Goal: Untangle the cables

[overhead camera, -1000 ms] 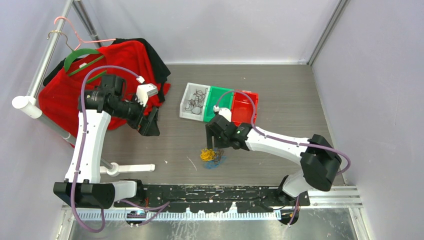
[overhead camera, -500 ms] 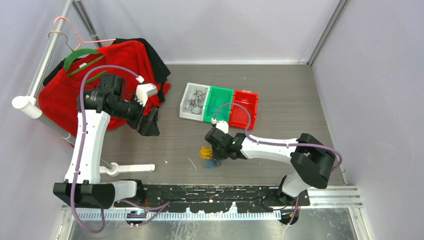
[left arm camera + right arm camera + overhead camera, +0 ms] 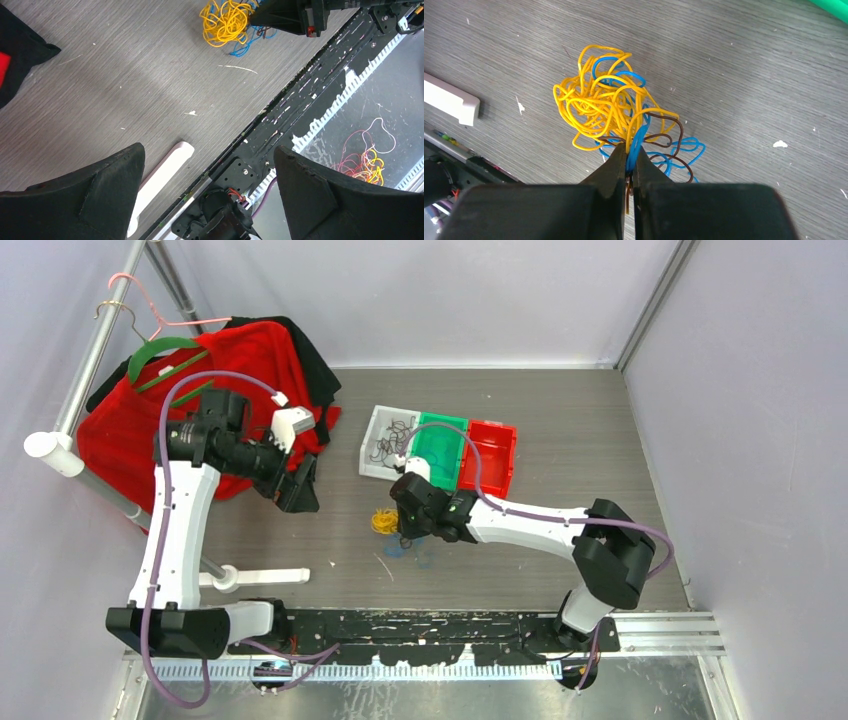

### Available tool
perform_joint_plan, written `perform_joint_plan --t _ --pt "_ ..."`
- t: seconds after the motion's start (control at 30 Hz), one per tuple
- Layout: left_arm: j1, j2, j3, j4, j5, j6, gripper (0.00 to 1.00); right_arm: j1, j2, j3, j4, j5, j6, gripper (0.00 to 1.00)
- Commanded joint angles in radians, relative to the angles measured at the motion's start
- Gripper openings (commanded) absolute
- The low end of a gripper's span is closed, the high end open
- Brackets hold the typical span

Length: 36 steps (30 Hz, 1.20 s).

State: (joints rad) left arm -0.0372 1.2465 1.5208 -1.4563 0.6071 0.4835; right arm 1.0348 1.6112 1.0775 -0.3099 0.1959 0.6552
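Cables (image 3: 609, 110) lay tangled at centre; the right gripper (image 3: 628, 166) had just closed on blue and brown strands and dragged the clump left, beginning separation. The left gripper (image 3: 207, 152) stood open, well apart.

The tangle of thin yellow, blue and brown cables (image 3: 384, 521) lies on the grey wood-grain table (image 3: 570, 420) near its middle, in front of the row of clear, green and red plastic bins (image 3: 445, 455) standing side by side. The right gripper (image 3: 628, 155) meets the tangle's right side with strands pinched between its fingers. The left gripper (image 3: 300, 488) hangs well to the tangle's left, before the red cloth garment (image 3: 230, 370) at the rear left, and the white plastic bar (image 3: 268, 577) lies near the front edge, left of the tangle.
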Motion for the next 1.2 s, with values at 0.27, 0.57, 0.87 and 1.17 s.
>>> perform_joint_plan --t 0.27,0.57,0.87,1.17 --pt "0.002 -0.029 -0.029 0.012 0.054 0.016 1.0 -0.005 -0.104 -0.085 0.02 0.016 -0.009 0.49" --pt "-0.013 -0.029 -0.052 0.015 0.071 0.012 1.0 -0.021 -0.086 -0.153 0.082 -0.04 -0.008 0.44" --pt "-0.201 0.002 -0.164 0.137 0.006 -0.072 0.98 -0.067 -0.161 -0.19 0.126 -0.108 -0.026 0.63" --pt "-0.353 0.173 -0.259 0.342 -0.037 -0.159 0.92 -0.205 -0.409 -0.339 0.077 -0.203 0.004 0.63"
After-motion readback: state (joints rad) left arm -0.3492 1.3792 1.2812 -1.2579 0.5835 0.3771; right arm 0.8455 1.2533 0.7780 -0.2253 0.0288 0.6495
